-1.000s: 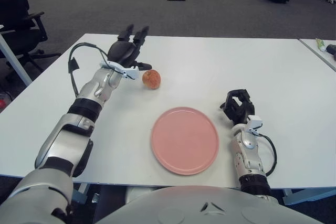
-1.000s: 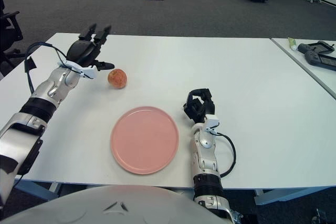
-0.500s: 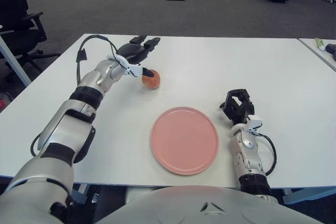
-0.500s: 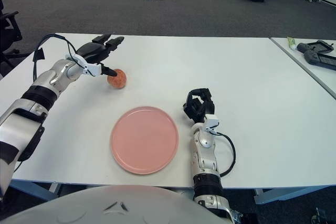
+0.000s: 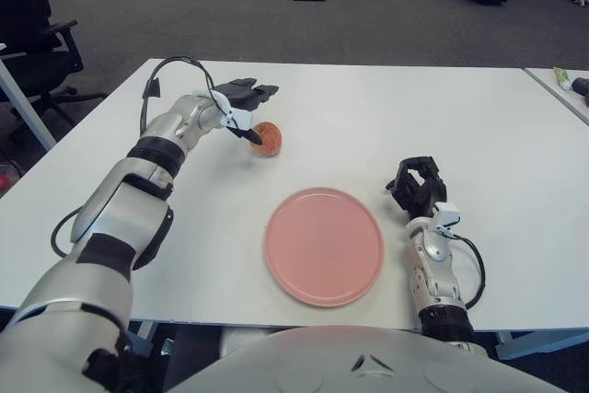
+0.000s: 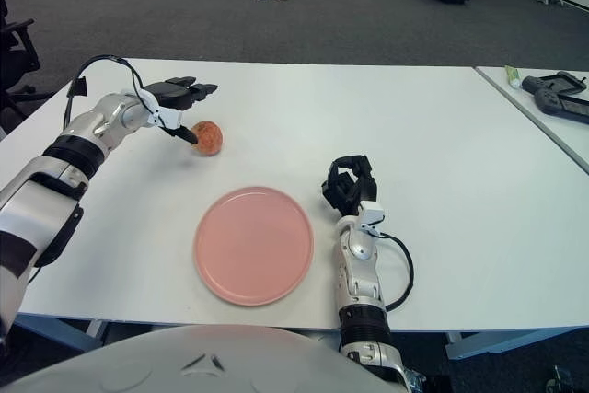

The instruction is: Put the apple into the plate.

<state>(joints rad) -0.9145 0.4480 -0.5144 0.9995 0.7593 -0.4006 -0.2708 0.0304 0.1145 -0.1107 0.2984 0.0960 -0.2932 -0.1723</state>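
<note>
A reddish-orange apple (image 5: 268, 138) sits on the white table (image 5: 331, 108), behind and left of the pink plate (image 5: 324, 246). My left hand (image 5: 248, 109) is at the apple's left and far side, its fingers spread: two reach out flat beyond the apple's top and the thumb points down against its left flank. The fingers are open, not closed around the fruit. My right hand (image 5: 416, 184) shows just right of the plate, fingers curled, holding nothing.
An office chair (image 5: 37, 34) stands off the table's left corner. A second table (image 6: 543, 98) at the right carries a black controller (image 6: 557, 98) and a small tube. The table's front edge runs just below the plate.
The left hand has swung from upright left of the apple to a flatter pose reaching over it, thumb now at its left side. The apple, plate and right hand have not moved.
</note>
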